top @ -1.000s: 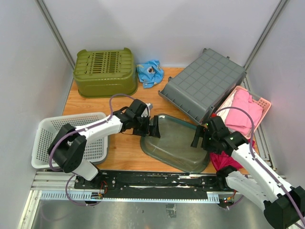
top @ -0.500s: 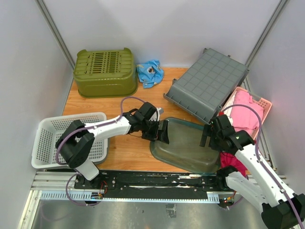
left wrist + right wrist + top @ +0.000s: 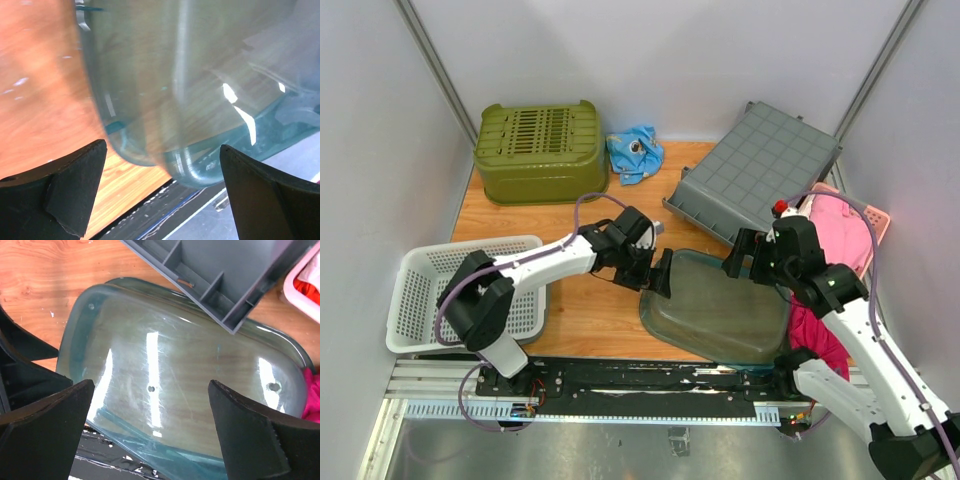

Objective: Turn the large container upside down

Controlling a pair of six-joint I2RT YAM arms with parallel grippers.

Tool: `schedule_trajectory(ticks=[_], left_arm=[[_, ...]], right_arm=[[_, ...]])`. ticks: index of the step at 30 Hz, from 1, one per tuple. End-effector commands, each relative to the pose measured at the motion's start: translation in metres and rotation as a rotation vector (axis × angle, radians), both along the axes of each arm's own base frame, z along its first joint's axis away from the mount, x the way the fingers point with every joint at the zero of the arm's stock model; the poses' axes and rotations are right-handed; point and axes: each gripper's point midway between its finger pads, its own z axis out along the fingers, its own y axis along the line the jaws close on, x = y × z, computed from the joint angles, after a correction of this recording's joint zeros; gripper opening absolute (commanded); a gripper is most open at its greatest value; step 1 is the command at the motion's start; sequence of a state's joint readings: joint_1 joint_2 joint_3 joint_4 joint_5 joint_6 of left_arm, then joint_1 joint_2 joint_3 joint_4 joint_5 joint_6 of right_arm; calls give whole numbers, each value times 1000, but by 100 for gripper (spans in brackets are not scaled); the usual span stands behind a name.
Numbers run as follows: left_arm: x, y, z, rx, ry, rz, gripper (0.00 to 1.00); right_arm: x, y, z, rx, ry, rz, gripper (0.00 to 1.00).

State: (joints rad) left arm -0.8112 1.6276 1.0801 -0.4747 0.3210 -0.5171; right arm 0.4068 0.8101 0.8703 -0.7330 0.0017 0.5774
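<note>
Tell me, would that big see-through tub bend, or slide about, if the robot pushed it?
Probably stiff: the tub holds its rounded shape with nothing gripping it. Likely light for its size, since the wooden table shows through its thin-looking walls. It may slide readily: its surface is glossy and the wood under it looks smooth.

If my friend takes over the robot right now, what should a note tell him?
Left end effector: open, at the left rim of the clear tub, holding nothing.
Right end effector: open, over the tub's far right side, not gripping it.
Tub: at the near edge of the table, with the low corner of the leaning grey crate right by its far edge.
Done: the tub looks bottom-up and flat.
Left: check that it is settled, then back both arms away.
</note>
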Motion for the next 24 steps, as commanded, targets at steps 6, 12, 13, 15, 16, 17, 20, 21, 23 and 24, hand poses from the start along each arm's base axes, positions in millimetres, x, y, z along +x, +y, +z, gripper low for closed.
schedule_trajectory(ticks=[6, 12, 13, 15, 16, 17, 20, 21, 23, 24], left_arm=[[45, 79, 48, 138, -167, 173, 99], [67, 179, 81, 319, -254, 522, 99], [64, 202, 81, 353, -247, 600, 98], [60, 241, 88, 408, -273, 744, 93], [56, 256, 90, 439, -291, 796, 91], [52, 269, 89, 474, -298, 834, 90], [38, 300, 67, 597, -256, 903, 88], [34, 305, 58, 615, -224, 919, 88], [32, 303, 43, 601, -183, 914, 86], [31, 301, 38, 593, -175, 915, 85]], right_arm=[[25, 24, 26, 23, -78, 119, 99], [48, 45, 40, 109, -131, 134, 99], [51, 49, 41, 125, -135, 139, 99], [55, 56, 42, 153, -136, 149, 100], [57, 59, 41, 162, -132, 155, 100], [59, 62, 39, 168, -126, 162, 100], [63, 69, 34, 178, -105, 180, 100], [63, 71, 34, 181, -100, 188, 100], [64, 73, 31, 182, -88, 198, 99], [64, 74, 30, 181, -85, 200, 99]])
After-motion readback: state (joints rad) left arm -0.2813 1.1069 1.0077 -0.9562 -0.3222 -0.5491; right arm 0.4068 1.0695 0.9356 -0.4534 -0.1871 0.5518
